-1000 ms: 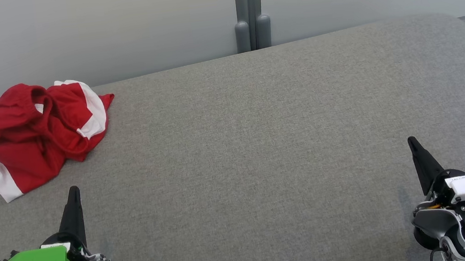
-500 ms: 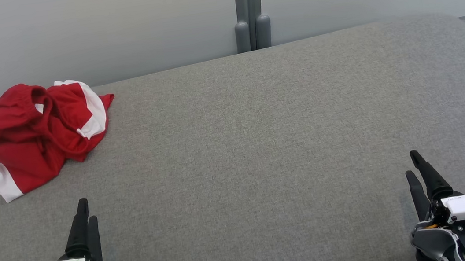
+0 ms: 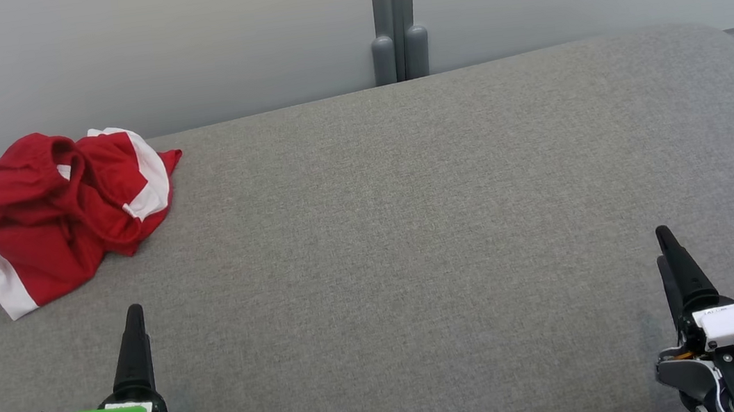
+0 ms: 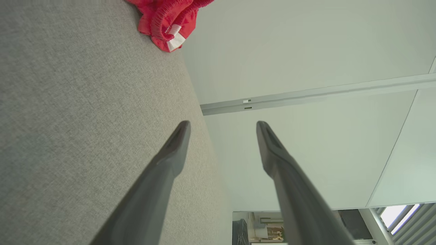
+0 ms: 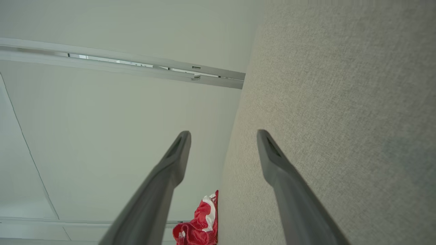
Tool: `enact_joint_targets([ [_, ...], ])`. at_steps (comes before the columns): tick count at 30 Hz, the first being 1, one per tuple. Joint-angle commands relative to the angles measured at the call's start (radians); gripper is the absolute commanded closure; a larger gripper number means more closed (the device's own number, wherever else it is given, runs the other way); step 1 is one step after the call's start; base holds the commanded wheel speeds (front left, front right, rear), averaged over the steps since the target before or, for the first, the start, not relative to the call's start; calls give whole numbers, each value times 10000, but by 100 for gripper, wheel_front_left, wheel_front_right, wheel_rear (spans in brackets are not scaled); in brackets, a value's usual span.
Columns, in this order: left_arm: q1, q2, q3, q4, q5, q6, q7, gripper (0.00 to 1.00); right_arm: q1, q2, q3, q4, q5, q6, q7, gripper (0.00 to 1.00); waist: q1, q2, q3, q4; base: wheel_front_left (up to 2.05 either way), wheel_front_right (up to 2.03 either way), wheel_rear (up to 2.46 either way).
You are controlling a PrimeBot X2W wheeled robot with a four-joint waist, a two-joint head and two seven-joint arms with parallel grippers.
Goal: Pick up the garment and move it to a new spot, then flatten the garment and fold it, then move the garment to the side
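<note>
Red and white garment (image 3: 52,209) crumpled at the far left corner of the grey bench (image 3: 412,228), my left end effector (image 4: 223,125) spread wide above the bench's near left edge, my right end effector (image 5: 223,133) spread wide above its near right edge, both well apart from the garment

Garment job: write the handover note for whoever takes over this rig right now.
Left gripper: open, empty, at the near left of the grey surface.
Right gripper: open, empty, at the near right.
Garment: red and white, crumpled in a heap at the far left of the surface, apart from both grippers.
Done: nothing that shows; the garment is not yet picked up.
Left: pick it up, move it to a new spot, flatten, fold, move it aside.
</note>
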Motion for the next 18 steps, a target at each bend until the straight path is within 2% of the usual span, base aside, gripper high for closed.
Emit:
enact_joint_targets([
  [1, -43, 42, -81, -341, 513, 73, -150, 0, -53, -59, -21, -409, -584, 17, -140, 0, 0, 0, -6, 7, 0, 0, 0],
  [6, -33, 46, -199, -609, 1275, 180, -325, 0, -26, -66, 8, -755, -1424, 18, -291, 0, 0, 0, -17, 23, 0, 0, 0],
  [15, 48, 55, -561, -1145, 3359, 456, -692, 0, 56, -80, 308, -1392, -3289, 20, -618, 0, 0, 0, -46, 67, 0, 0, 0],
  [16, 103, 59, -747, -1274, 4323, 527, -841, 0, 116, -85, 458, -1564, -4063, 20, -748, 0, 0, 0, -55, 98, 0, 0, 0],
  [18, 145, 61, -842, -1322, 4738, 576, -916, 0, 144, -88, 538, -1632, -4439, 21, -815, 0, 0, 0, -60, 117, 0, 0, 0],
])
